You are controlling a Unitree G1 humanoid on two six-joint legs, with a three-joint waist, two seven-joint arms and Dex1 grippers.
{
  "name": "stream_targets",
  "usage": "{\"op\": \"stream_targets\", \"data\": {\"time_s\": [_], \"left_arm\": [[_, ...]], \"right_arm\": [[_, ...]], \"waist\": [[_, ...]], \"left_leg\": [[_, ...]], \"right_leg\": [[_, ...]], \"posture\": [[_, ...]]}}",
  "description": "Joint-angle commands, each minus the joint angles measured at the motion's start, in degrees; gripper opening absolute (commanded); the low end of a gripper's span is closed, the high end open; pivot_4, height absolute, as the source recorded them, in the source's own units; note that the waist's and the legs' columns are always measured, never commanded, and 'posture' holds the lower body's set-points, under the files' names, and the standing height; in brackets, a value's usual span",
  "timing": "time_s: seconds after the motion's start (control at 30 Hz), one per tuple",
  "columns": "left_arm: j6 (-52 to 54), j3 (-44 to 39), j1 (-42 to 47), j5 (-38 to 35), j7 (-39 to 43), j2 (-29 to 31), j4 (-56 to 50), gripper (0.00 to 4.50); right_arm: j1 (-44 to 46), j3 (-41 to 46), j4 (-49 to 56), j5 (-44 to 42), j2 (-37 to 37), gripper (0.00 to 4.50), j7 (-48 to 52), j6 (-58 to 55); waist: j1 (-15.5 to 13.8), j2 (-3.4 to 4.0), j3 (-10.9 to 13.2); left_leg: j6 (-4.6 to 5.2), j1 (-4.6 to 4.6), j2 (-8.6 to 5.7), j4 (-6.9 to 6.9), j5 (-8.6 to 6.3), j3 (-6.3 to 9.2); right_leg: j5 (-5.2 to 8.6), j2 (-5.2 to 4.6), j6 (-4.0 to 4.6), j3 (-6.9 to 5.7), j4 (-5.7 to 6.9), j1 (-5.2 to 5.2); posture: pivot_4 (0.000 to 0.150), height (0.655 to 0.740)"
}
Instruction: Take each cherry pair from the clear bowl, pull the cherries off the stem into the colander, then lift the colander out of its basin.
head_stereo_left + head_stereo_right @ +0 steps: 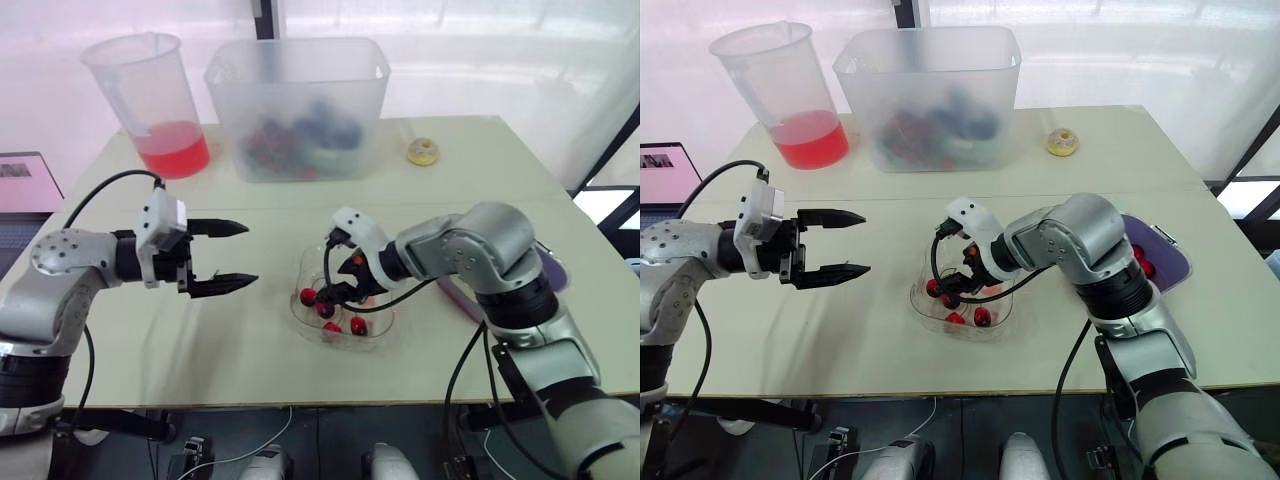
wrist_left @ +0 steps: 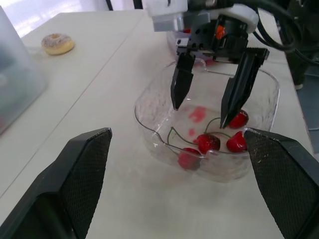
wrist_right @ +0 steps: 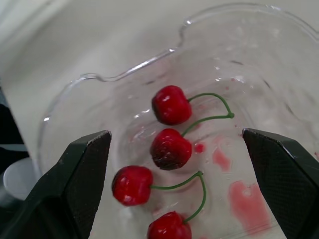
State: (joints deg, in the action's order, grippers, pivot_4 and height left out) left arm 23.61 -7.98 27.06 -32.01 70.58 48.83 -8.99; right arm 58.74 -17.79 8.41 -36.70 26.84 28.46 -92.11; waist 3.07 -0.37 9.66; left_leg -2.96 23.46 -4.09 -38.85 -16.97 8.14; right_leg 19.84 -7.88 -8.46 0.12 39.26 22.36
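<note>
Pale worktop point(image 1: 250, 350) is seen. Near its front, cherry pairs point(image 3: 171, 149) are kept in the clear bowl point(image 2: 149, 107); right end effector point(image 2: 199, 115) is held released inside, left end effector point(image 1: 250, 254) released beside. Farther: purple colander point(image 1: 1170, 262), tub point(image 1: 300, 90), red-filled jug point(image 1: 150, 90).

Basin point(image 1: 1180, 262), right of bowl point(image 1: 920, 308): mostly hidden behind right arm point(image 1: 1080, 235).
Tub point(image 1: 930, 80), behind bowl: contents blurred through frosted wall, unidentifiable.
Laptop point(image 1: 660, 170), far left of bowl: cut by frame edge.
</note>
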Motion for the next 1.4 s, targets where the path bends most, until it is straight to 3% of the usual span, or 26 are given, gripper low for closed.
{"op": "stream_targets", "data": {"time_s": [0.03, 0.1, 0.77, 0.83, 0.97, 1.0, 1.2, 1.4], "left_arm": [[1.00, -1.57, 0.19, -1.10, -0.97, 0.86, -1.43, 4.50], [1.48, -1.58, 0.19, -1.16, -1.09, 1.14, -1.48, 4.50], [2.16, 0.14, 1.57, 0.31, -0.21, 1.74, -0.31, 4.50], [2.24, 0.08, 1.62, 0.21, -0.02, 1.76, -0.47, 4.50], [2.64, -0.26, 1.54, -0.22, 0.25, 1.85, -0.53, 4.50], [2.76, -0.30, 1.46, -0.27, 0.24, 1.86, -0.64, 4.50], [3.46, -0.32, 2.10, -0.64, 0.28, 1.61, -0.20, 4.50], [7.85, -2.26, 4.95, -5.99, -2.12, -1.59, 0.69, 4.50]], "right_arm": [[0.40, -0.25, -0.05, 1.08, -1.17, 3.60, -0.47, -0.25], [-0.21, -1.49, 0.16, 1.36, -1.36, 2.80, -0.26, -0.01], [-3.69, -5.51, -2.73, 6.35, -5.55, 2.80, -0.61, 4.04], [-3.83, -5.90, -3.00, 6.85, -5.46, 2.33, -0.42, 4.44], [-3.64, -6.38, -3.47, 7.27, -5.30, 0.68, 0.17, 5.08], [-3.54, -6.53, -3.36, 7.25, -5.07, 0.55, 0.46, 5.15], [-1.03, -8.09, 1.68, 6.07, -0.16, 0.55, 4.50, 5.65], [2.50, -9.33, 12.97, 6.57, 10.74, 0.55, 13.38, 15.89]], "waist": [[0.14, 0.00, 0.00], [0.33, 0.00, 0.00], [0.95, 0.01, 0.00], [0.93, 0.01, 0.00], [0.91, 0.01, 0.00], [0.92, 0.01, 0.00], [0.85, 0.01, 0.00], [0.80, 0.01, 0.00]], "left_leg": [[0.00, 0.00, 0.00, 0.00, 0.00, 0.00], [0.00, 0.00, 0.00, 0.01, 0.00, 0.01], [0.00, 0.00, 0.01, 0.04, 0.00, 0.01], [0.00, 0.00, 0.01, 0.04, 0.00, 0.01], [0.00, 0.00, 0.01, 0.04, 0.00, 0.02], [0.00, 0.00, 0.01, 0.04, 0.00, 0.02], [0.00, 0.00, -0.01, 0.03, 0.00, 0.02], [0.00, 0.00, -0.02, 0.04, 0.00, 0.02]], "right_leg": [[0.00, 0.00, 0.00, 0.00, 0.00, 0.00], [0.00, 0.01, 0.00, 0.00, 0.00, 0.00], [0.00, 0.03, 0.00, 0.00, 0.03, 0.05], [0.00, 0.03, 0.00, 0.00, 0.03, 0.05], [0.00, 0.02, 0.00, 0.00, 0.03, 0.04], [0.00, 0.02, 0.00, 0.00, 0.03, 0.04], [0.00, 0.01, 0.00, 0.00, 0.02, 0.04], [0.00, 0.02, 0.00, 0.00, 0.00, 0.04]], "posture": [[0.150, 0.7400], [0.150, 0.7400], [0.150, 0.7400], [0.150, 0.7400], [0.150, 0.7400], [0.150, 0.7400], [0.150, 0.7400], [0.150, 0.7400]]}}
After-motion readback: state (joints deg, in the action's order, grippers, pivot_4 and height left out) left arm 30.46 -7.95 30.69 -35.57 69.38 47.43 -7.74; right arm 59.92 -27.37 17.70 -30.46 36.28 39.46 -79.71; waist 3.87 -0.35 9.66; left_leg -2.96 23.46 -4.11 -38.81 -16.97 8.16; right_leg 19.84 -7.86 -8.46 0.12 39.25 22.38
